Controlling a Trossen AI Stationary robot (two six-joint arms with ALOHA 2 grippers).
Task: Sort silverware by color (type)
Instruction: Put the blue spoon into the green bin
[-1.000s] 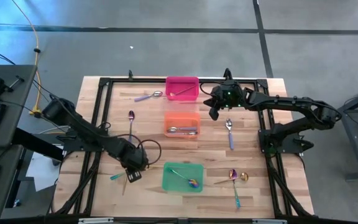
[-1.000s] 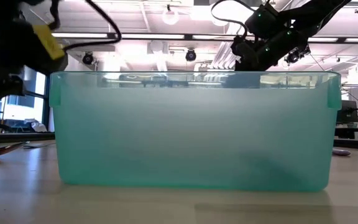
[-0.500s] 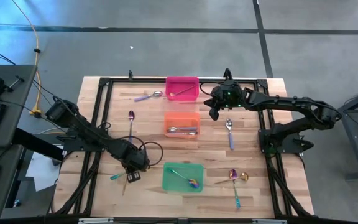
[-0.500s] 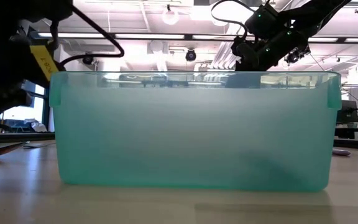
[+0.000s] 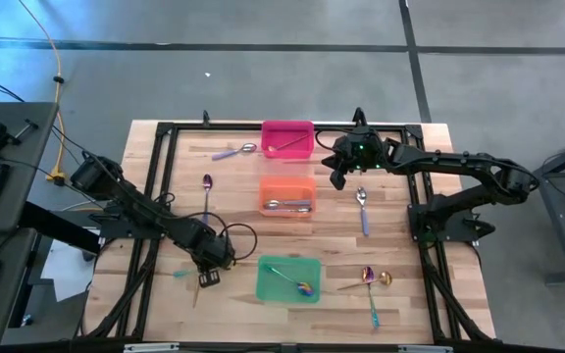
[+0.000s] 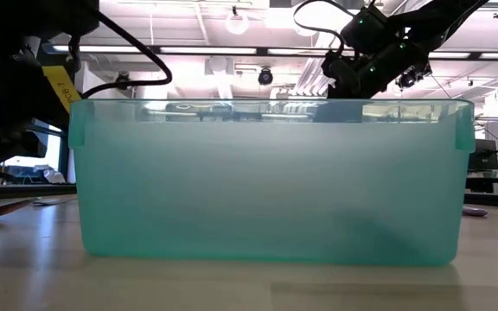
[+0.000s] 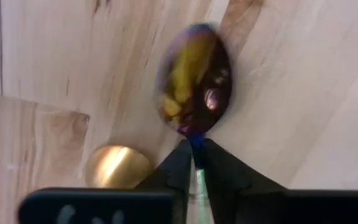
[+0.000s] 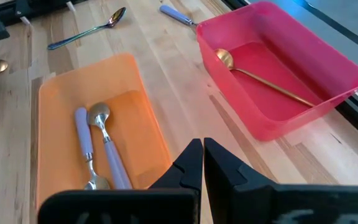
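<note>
A: Where is the left gripper (image 5: 210, 277)?

B: Low over the wooden slat table (image 5: 165, 186), just off the green plastic bin's (image 5: 287, 278) left side. In the left wrist view its two dark fingers (image 7: 180, 167) are pinched on the thin neck of an iridescent purple-gold spoon (image 7: 196, 80), whose bowl lies on the wood ahead of the tips. A small round gold spoon bowl (image 7: 117, 166) sits just beside it.

A: And the right gripper (image 5: 339, 177)?

B: It hangs above the table near the orange plastic bin's (image 5: 287, 195) right side, fingertips (image 8: 191, 158) pressed together with nothing between them.

A: What do the bins hold?

B: The pink plastic bin (image 8: 278, 81) holds one long gold spoon (image 8: 260, 77). The orange one has two lilac-handled silver spoons (image 8: 99, 146) lying side by side. The green bin holds one iridescent teal-purple spoon (image 5: 290, 279).

A: What lies loose on the table?

B: A lilac-handled silver spoon (image 5: 233, 151) left of the pink bin, a dark iridescent spoon (image 5: 207, 193) left of the orange bin, another lilac-handled spoon (image 5: 363, 210) to its right, and, right of the green bin, a teal-handled iridescent spoon (image 5: 370, 293) crossing a gold spoon (image 5: 365, 281).
</note>
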